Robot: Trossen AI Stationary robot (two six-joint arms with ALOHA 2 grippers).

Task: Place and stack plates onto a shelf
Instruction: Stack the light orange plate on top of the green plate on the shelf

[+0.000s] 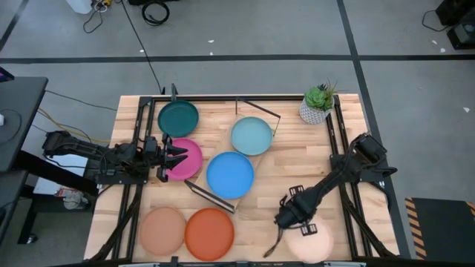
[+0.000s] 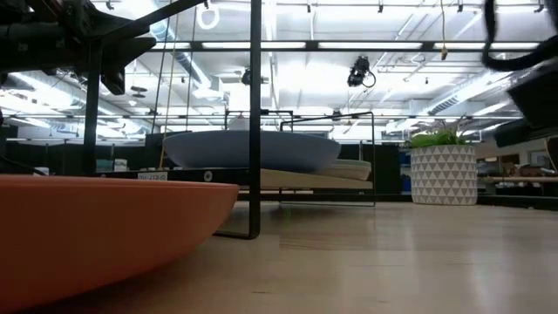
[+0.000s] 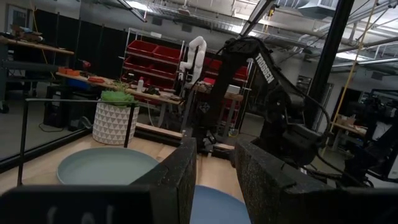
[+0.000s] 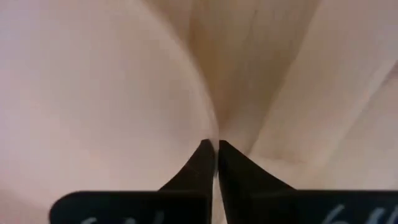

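In the high view the blue plate [image 1: 230, 175] and light blue plate [image 1: 251, 136] rest on the wooden shelf [image 1: 271, 157], which stands on black legs. The teal [image 1: 178, 117], magenta [image 1: 187, 158], tan [image 1: 163, 230] and orange [image 1: 209, 233] plates lie flat on the table. My left gripper [image 1: 180, 158] [image 3: 214, 146] hovers open over the magenta plate, pointing at the blue plate [image 3: 214, 205]. My right gripper [image 1: 297, 222] [image 4: 215, 144] is shut on the cream plate [image 1: 310, 242] near the table's near edge. My right gripper pinches the cream plate's rim [image 4: 210, 127] between its two fingertips [image 4: 200, 158], at the plate's far-left edge [image 1: 299, 230]. It comes down from above, slanting in from the far right. Whether the plate is off the table I cannot tell.
A white pot with a green plant [image 1: 318, 105] [image 2: 443, 173] stands at the far right corner. Black frame rails [image 1: 343, 159] run along both table sides. In the low view the orange plate [image 2: 87, 227] fills the near left and a shelf leg [image 2: 255, 113] stands mid-picture.
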